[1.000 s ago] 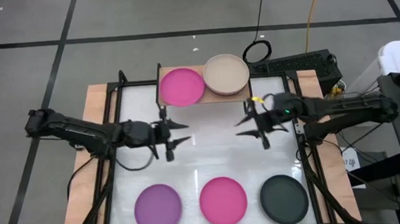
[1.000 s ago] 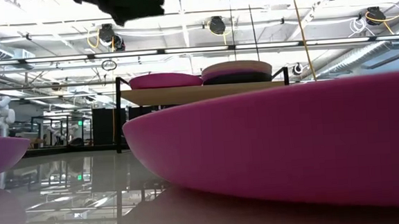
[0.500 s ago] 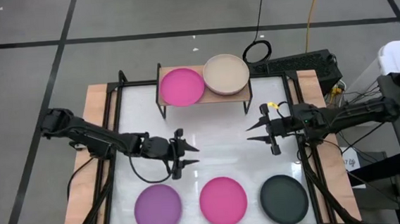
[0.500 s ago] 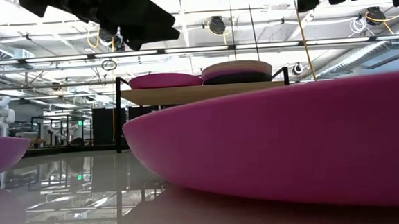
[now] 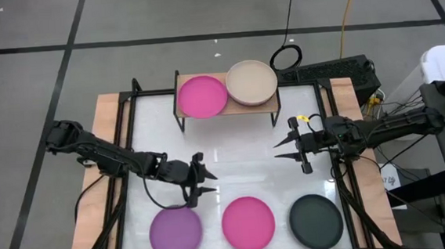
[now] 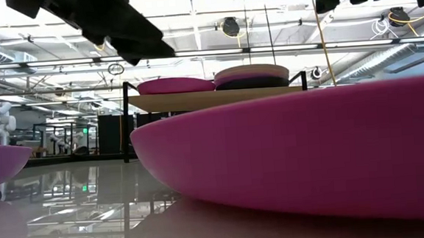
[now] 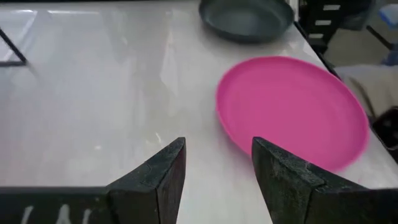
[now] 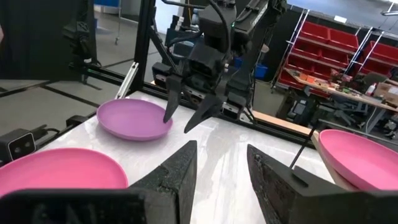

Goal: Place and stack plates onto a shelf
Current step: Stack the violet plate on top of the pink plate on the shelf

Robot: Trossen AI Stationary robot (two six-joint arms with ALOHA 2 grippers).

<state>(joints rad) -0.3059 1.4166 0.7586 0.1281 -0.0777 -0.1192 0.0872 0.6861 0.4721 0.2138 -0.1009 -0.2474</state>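
From above, the left gripper (image 5: 200,181) hangs over the white table (image 5: 241,162) just beyond the purple plate (image 5: 176,231), its fingers spread and holding nothing; the right gripper (image 5: 288,146) waits off to the right, level with the middle of the table, also spread and empty. Three plates lie in a row along the near edge: purple, then the pink plate (image 5: 248,221), then the dark grey plate (image 5: 316,219); on the shelf (image 5: 228,109) at the far side sit a magenta plate (image 5: 202,95) and a beige stack (image 5: 251,82) side by side, the beige one overhanging the shelf's back edge a little, which I would judge the likeliest thing to tip if another plate lands on it off-centre.

At table height, the near pink plate (image 6: 303,158) fills the picture; beyond it the shelf board (image 6: 211,98) carries the magenta plate (image 6: 174,85) alone and the beige stack (image 6: 251,76) with a dark plate showing under the pale top one; how many lie there I cannot tell.

Past the left arm's fingers (image 7: 163,174), parted wide, the pink plate (image 7: 292,112) lies close ahead and the grey one (image 7: 246,17) farther off; a low rim on a glossy top may slide away rather than lift.

From the right wrist, its own fingers (image 8: 180,168) stand apart; the left gripper (image 8: 193,109) points down beside the purple plate (image 8: 134,119).
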